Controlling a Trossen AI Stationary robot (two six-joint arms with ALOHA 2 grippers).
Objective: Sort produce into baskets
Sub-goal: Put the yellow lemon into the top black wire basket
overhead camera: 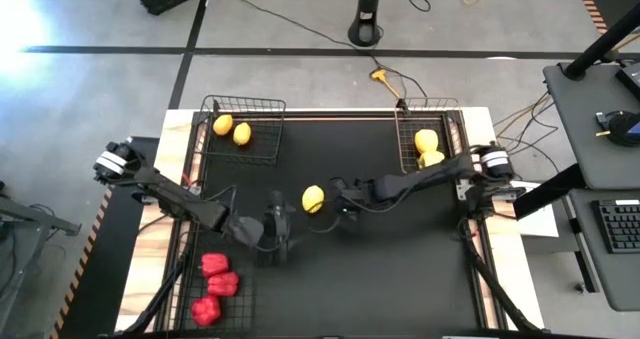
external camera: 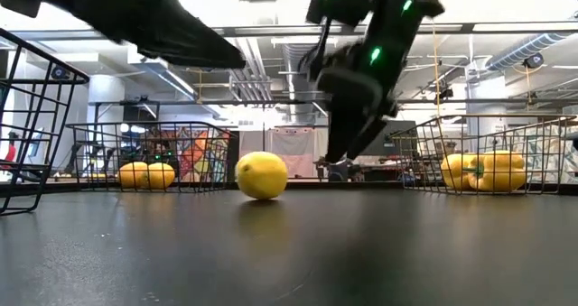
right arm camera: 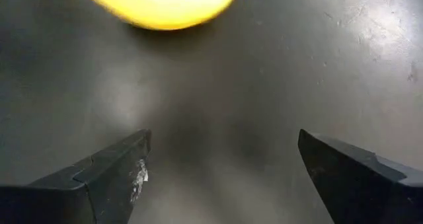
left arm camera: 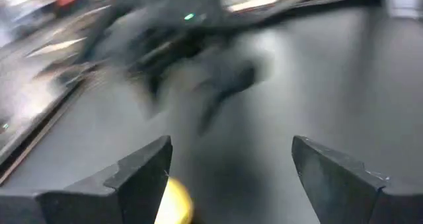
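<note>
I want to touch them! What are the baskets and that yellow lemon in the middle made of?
The dark rectangular mesh baskets look like thin metal wire, coated black or coppery: you can see straight through the grid. The smooth yellow lemon-shaped oval has an even, faintly shiny skin; it may be plastic play food, but the look alone cannot rule out real fruit.

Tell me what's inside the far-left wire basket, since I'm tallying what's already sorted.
The far-left basket holds two smooth yellow-orange lemons side by side near its left end. The rest of its floor shows bare in the high view. Nothing covers it; both arms are elsewhere.
</note>
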